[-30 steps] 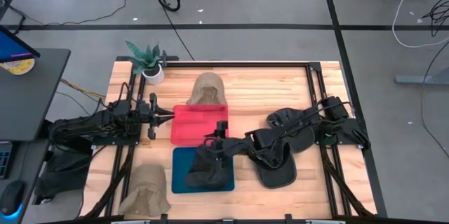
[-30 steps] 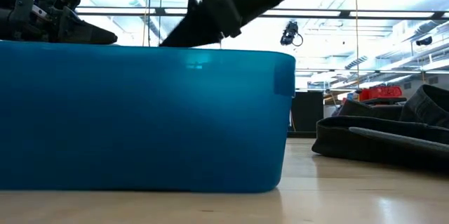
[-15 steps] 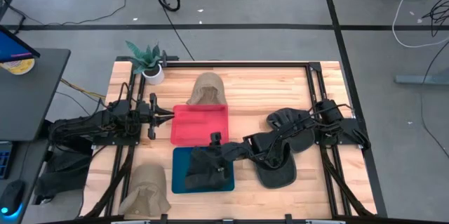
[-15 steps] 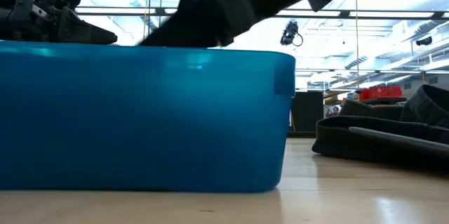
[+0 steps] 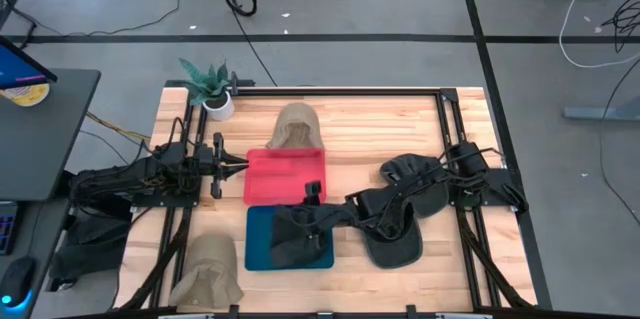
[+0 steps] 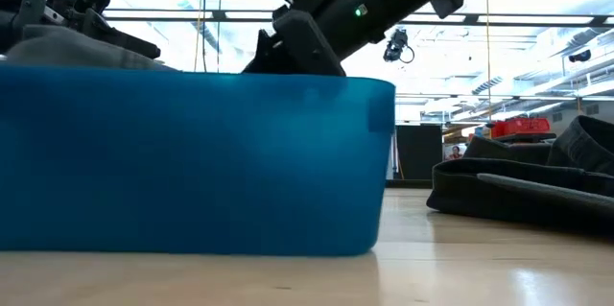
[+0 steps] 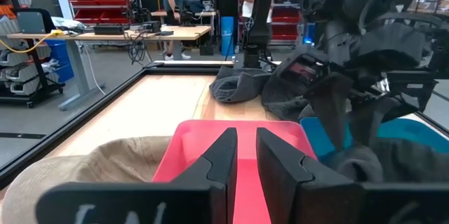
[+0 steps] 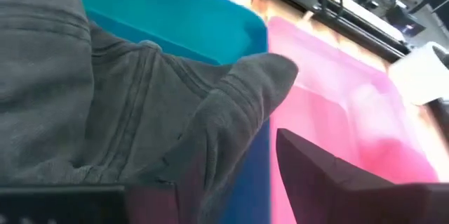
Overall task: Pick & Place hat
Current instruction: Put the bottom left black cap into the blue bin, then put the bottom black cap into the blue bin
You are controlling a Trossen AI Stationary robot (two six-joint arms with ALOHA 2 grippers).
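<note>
Already down a second ago, the dark hat (image 5: 293, 242) still lies in the blue bin (image 5: 258, 256). Right gripper (image 5: 309, 199) hovers at the bin's far edge, fingers apart, holding nothing; placement looks done. Left gripper (image 5: 238, 166) waits, nearly shut, left of the red tray (image 5: 262, 191).

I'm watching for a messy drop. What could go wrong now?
The dark hat lies bunched in the blue bin, and a fold sits by the right gripper finger, so it may snag and lift out. Part could drape over the rim toward the red tray.
</note>
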